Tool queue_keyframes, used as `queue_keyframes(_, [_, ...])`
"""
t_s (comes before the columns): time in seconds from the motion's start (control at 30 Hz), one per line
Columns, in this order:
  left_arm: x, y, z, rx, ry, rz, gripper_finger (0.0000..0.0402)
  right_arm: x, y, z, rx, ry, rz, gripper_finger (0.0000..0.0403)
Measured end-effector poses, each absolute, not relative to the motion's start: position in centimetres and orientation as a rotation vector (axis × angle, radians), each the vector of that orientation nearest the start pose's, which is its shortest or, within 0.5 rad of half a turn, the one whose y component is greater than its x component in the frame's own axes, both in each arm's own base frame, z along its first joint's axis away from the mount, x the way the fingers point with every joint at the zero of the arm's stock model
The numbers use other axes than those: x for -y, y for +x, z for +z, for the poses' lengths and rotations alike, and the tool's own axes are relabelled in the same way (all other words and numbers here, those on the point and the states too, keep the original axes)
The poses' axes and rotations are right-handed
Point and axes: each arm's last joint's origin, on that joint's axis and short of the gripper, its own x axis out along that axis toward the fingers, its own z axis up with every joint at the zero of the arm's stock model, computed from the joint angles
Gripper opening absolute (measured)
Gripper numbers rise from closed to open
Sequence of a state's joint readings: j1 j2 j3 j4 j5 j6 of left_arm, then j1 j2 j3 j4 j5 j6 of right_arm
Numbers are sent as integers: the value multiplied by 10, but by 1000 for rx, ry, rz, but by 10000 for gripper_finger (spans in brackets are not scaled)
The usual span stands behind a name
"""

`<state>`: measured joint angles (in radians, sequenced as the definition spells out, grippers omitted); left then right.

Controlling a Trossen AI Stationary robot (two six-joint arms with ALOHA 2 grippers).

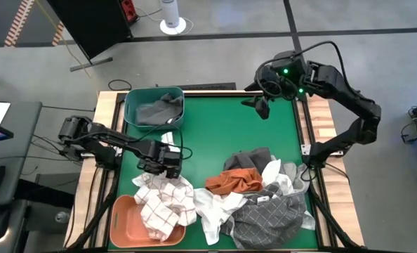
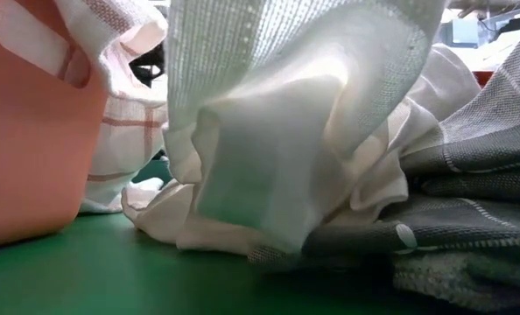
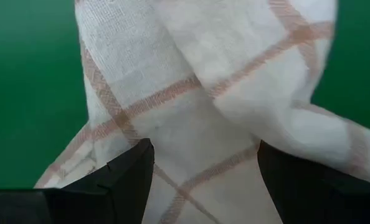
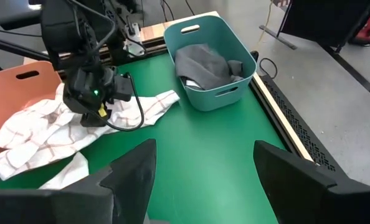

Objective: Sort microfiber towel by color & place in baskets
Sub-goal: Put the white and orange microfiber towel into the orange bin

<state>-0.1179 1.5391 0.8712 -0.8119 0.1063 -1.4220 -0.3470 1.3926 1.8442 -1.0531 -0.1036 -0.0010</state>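
The left arm reaches in from the table's left edge, elbow bent, and its left gripper (image 1: 168, 167) is set low over the white checked towel (image 1: 163, 204), wrist pointing down at the cloth; in its wrist view the two dark fingers (image 3: 126, 174) stand spread with the towel's rust-lined weave between and just under them (whether the pads press on the cloth cannot be told). That towel lies half in the salmon basket (image 1: 124, 223) at the near left corner and half out over the green mat (image 1: 222, 133), one corner trailing toward the gripper. The right arm is folded back at the far right corner, its right gripper (image 1: 262, 105) raised above bare mat, fingers (image 4: 132, 171) wide apart and empty. The teal basket (image 1: 133, 105) sits at the far left of the mat and holds a dark grey towel (image 1: 158, 109). Toward the near right lies the loose heap: a rust orange towel (image 1: 234, 183) on top, white cloths (image 1: 212, 209) around it, and a grey grid-lined towel (image 1: 272, 219) at the near edge. The mat is framed by a wooden table rim (image 1: 108, 105); beyond it is grey floor with a white round-based stand (image 1: 171, 15) and a dark panel (image 1: 89, 21).
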Motion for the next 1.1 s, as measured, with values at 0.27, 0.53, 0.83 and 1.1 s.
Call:
queue_keyframes(0.27, [34,255,154,-1229,-1207,773,203,81,233,469,-589,134,-236,295])
queue_keyframes(0.53, [33,253,152,-1184,-1149,729,23,81,233,469,-589,134,-236,295])
queue_keyframes(0.83, [22,227,236,-768,-1122,671,2,81,233,468,-605,139,-236,295])
queue_keyframes(1.1, [47,179,332,-700,-1150,64,1,81,232,468,-608,134,-234,295])
